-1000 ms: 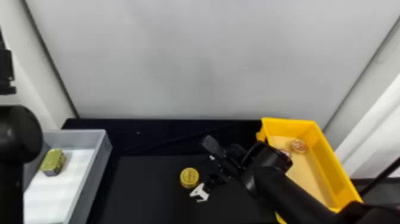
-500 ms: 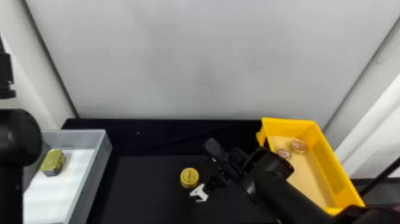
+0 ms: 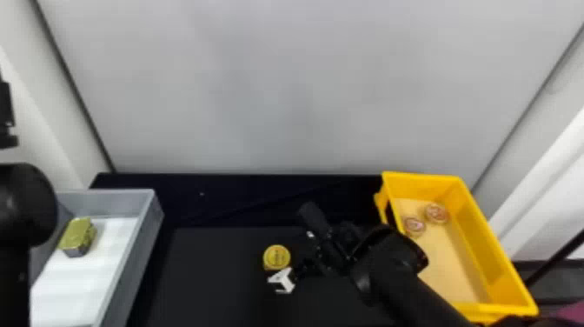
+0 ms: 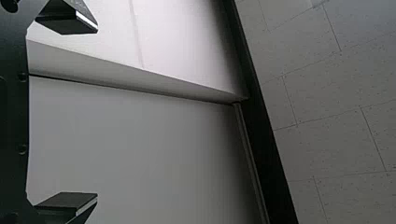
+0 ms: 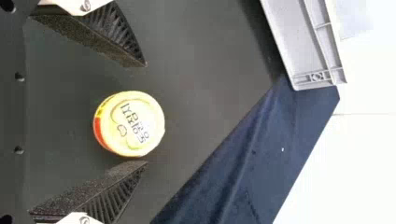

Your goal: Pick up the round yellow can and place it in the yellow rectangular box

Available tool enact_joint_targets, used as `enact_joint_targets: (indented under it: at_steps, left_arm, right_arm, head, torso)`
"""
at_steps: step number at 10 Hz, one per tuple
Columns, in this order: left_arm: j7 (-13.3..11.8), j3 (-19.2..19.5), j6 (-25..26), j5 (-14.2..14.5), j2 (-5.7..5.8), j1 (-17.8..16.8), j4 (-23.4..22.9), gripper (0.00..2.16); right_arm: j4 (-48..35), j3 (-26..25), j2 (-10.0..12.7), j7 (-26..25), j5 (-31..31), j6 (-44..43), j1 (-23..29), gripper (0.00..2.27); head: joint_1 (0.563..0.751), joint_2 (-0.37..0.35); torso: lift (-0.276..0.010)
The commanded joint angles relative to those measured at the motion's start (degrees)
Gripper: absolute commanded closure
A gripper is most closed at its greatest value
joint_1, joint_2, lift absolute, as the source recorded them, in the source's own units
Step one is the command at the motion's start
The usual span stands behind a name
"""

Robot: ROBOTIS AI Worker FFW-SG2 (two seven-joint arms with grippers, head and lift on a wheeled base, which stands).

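Right hand (image 3: 294, 256) wide open, empty, round yellow can (image 5: 130, 123) between its fingers, dark-lettered top, red patch on side

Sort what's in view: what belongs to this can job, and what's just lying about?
For the job:
round yellow can
yellow rectangular box
right gripper, open near the can

Just lying about:
grey tray on the left
gold-topped block inside it
two round pieces in the yellow box

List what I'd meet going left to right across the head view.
Gray box with a green-gold block inside, round yellow can, yellow rectangular box with two pinkish round cans inside.
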Motion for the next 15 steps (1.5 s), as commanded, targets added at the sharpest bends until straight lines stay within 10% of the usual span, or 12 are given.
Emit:
enact_joint_targets:
  at_steps: [1,5,8,15]
  left_arm:
    - [-0.23,0.08,-0.04,0.0,0.09,0.11,-0.05,0.03]
    - [-0.23,0.17,-0.3,0.09,0.0,0.19,-0.05,0.02]
    - [-0.58,0.34,-0.3,0.18,0.09,0.28,-0.14,0.01]
    - [-0.84,2.63,0.93,0.7,0.09,2.04,-2.6,0.01]
  right_arm:
    - [-0.11,1.02,-0.14,-0.52,1.01,-0.1,0.25,0.0]
    - [0.33,1.11,-0.49,-0.96,1.97,0.08,0.25,0.05]
    - [-0.55,0.5,-0.4,-1.84,2.06,-0.27,0.51,0.63]
    - [-16.46,-3.02,-2.42,1.77,3.56,8.79,7.46,0.76]
  head:
    - [0.694,-0.078]
    - [0.694,-0.078]
    - [0.694,-0.078]
    - [0.695,-0.078]
  torso:
    - [-0.002]
    - [-0.002]
    - [-0.002]
    - [-0.002]
